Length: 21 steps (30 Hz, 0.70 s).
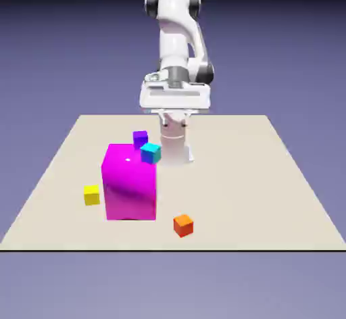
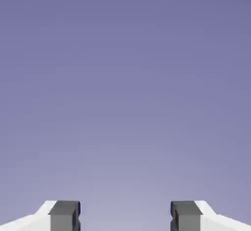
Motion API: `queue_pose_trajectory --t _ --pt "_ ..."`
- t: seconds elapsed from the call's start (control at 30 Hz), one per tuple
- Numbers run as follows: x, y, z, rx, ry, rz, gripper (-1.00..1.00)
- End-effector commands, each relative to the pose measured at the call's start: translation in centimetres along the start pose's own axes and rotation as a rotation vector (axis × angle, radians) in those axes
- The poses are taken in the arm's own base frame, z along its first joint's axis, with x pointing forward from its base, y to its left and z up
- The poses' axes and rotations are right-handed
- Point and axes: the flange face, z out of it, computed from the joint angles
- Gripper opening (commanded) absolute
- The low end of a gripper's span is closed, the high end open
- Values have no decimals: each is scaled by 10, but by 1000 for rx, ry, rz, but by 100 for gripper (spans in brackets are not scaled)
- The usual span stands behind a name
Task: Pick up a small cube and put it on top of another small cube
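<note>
Your gripper (image 1: pixel 175 123) has its jaws well apart, with nothing between them; the hand view gives you only the two grey tips and plain blue-violet backdrop (image 2: pixel 125 98) in the gap. The jaws hang above the table (image 1: pixel 243 176), and in the exterior view you see the arm (image 1: pixel 174 37) rising over them.

Going out from the jaws, you first meet the purple cube (image 1: pixel 140 137), lower and off to the exterior view's left, partly hidden behind the block. The cyan cube (image 1: pixel 151 153) lies lower than the jaws in the picture, also to that left. It overlaps the block's upper corner in the exterior view, but you can't tell for sure whether it rests on it.

Next comes the magenta block (image 1: pixel 130 192), big and upright, below the jaws to the exterior view's left and nearer the camera than they are. The yellow cube (image 1: pixel 92 196), the one to stack on, is well apart from your jaws, past the block's far side toward the exterior view's left, on the table.

Farthest from the jaws, your orange cube (image 1: pixel 183 226) sits on the table near the edge closest to the camera, well below them and just slightly to the exterior view's right.
</note>
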Motion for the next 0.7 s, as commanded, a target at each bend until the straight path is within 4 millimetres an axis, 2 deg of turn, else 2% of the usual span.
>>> queue_pose_trajectory --t 0.0,0.33,0.67 --pt "-1 -2 11 -25 -34 -18 0" --pt "-30 -4 126 -274 -375 -205 0" --pt "-88 22 234 -523 -716 -403 0"
